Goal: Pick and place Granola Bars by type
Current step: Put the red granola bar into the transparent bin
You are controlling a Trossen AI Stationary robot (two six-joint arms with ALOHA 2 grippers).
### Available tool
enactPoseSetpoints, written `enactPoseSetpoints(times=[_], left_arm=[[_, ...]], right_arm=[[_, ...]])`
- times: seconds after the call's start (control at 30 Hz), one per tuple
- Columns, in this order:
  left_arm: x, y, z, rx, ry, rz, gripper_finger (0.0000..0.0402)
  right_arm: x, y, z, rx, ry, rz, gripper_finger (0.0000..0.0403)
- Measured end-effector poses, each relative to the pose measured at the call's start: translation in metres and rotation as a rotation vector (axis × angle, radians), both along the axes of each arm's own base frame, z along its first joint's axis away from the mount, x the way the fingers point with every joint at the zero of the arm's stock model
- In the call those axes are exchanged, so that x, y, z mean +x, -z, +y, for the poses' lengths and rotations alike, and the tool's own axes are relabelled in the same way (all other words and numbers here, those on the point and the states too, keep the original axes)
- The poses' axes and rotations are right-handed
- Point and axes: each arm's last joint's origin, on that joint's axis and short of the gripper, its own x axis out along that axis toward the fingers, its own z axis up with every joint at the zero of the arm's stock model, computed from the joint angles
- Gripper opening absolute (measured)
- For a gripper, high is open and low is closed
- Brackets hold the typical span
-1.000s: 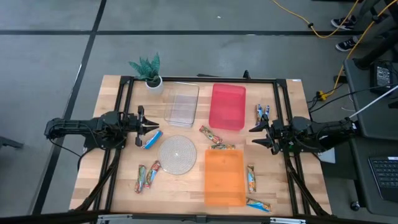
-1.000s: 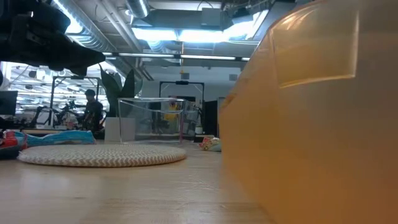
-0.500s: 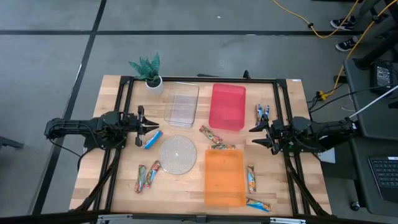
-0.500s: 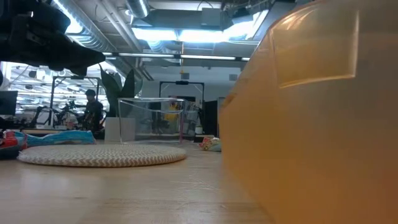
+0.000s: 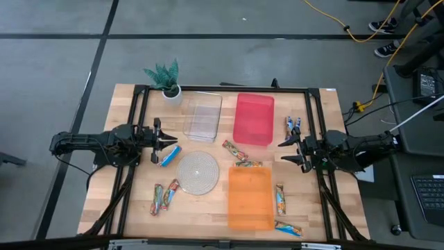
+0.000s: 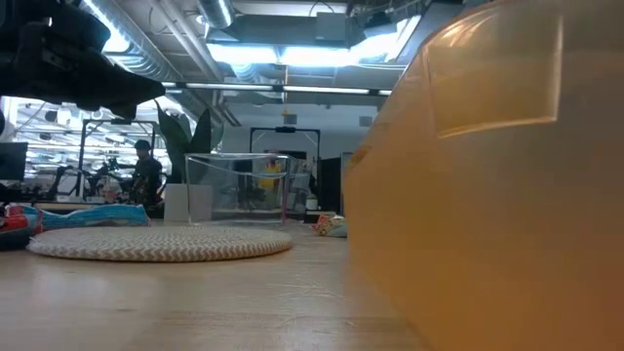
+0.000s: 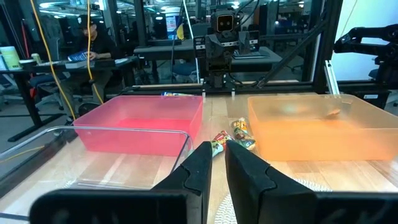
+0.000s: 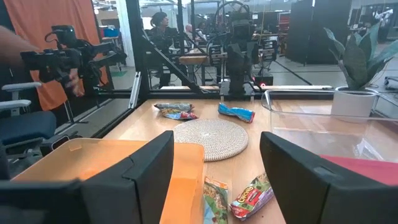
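1. High view: we see the left pincer [image 5: 171, 141] at the tabletop's [image 5: 215, 208] left edge, fingers nearly closed, holding nothing, just beside a blue bar [image 5: 169, 155].
2. We see the right pincer [image 5: 282, 152] at the right edge, spread wide and empty.
3. We count bars scattered: two [image 5: 164, 196] at front left, two [image 5: 239, 154] between the red bin [image 5: 254, 118] and orange bin [image 5: 250, 198], others at right.
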Motion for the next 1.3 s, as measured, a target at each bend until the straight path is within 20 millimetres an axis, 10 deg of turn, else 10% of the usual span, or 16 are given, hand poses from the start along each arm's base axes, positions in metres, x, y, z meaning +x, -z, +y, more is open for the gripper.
enactPoseSetpoints(times=[0.8,1.3], left_arm=[[-0.01,-0.046,0.007,-0.484,-0.17,-0.498,0.0038],[-0.005,-0.179,0.003,-0.55,-0.13,-0.023,0.0033]], right_arm=[[-0.007,-0.036,-0.001,0.154,-0.022,-0.307,0.0241],[-0.03,-0.109,-0.008,0.216,0.115,-0.088,0.0241]])
